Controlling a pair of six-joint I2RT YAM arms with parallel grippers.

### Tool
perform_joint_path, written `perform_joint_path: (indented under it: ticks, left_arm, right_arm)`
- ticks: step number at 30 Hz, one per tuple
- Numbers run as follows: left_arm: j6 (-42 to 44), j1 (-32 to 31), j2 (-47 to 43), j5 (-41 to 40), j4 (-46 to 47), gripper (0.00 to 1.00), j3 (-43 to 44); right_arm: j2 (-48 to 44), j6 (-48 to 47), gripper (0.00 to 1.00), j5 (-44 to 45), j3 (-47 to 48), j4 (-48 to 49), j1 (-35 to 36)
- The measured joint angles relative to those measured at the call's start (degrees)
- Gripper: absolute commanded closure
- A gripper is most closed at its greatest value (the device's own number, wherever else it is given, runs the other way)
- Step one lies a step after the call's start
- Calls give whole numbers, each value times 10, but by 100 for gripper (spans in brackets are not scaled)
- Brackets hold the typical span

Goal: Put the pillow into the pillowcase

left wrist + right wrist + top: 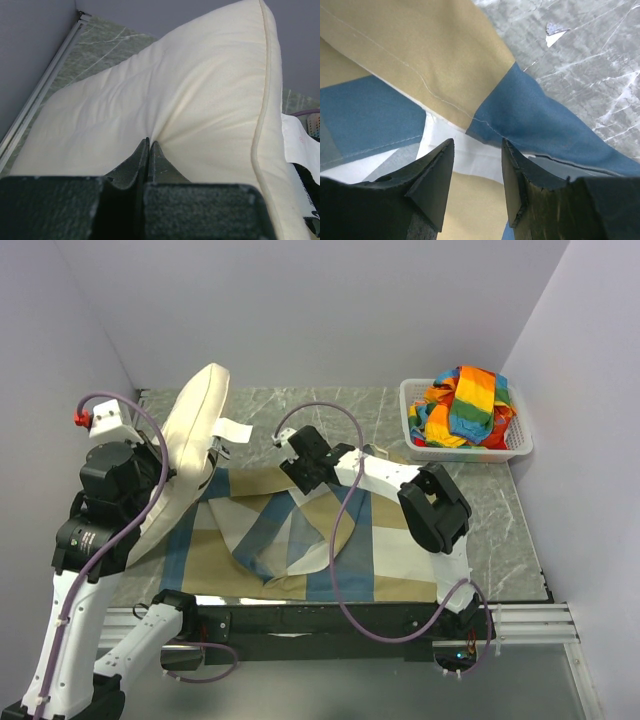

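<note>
A white sewn-in label [232, 430] projects from the edge seam of the pillow [190, 450]; in the left wrist view it appears at the right edge of the frame [299, 145], and its faint printing is too small to read. No other writing can be read. The left arm rises along the left side of the top view. The left gripper [149, 145] has its fingers pressed together, pinching a fold of the pillow [190, 100]. The pillow stands on edge, tilted, at left centre, with its lower end over the left border of the pillowcase [330, 540]. The pillowcase lies spread and rumpled on the grey marbled table [500, 510], centre frame. The right arm reaches from the lower right, elbow raised, toward the upper centre. The right gripper [477, 150] points down at the far edge of the pillowcase [420, 65], fingers apart, with fabric showing between them. A white basket [470, 453] holding a rainbow-striped cloth [465, 405] sits at upper right.
</note>
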Motion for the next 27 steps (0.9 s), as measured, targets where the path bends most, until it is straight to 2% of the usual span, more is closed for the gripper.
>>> perform_joint_path:
  ticks: [17, 20, 21, 22, 24, 25, 27]
  left_arm:
    - [0, 0, -10, 0, 0, 99, -7]
    - [0, 0, -14, 0, 0, 99, -10]
    - [0, 0, -16, 0, 0, 99, -12]
    - [0, 0, -17, 0, 0, 99, -12]
    - [0, 0, -21, 0, 0, 99, -14]
    - [0, 0, -22, 0, 0, 99, -15]
    - [0, 0, -25, 0, 0, 99, -17]
  right_arm:
    - [23, -15, 50, -7, 3, -11, 0]
    - [24, -15, 53, 3, 3, -9, 0]
    - [24, -15, 55, 7, 3, -6, 0]
    - [24, -15, 64, 10, 3, -3, 0]
    - [24, -16, 74, 17, 3, 5, 0]
    - [24, -18, 86, 18, 3, 8, 0]
    - [24, -20, 96, 21, 5, 10, 0]
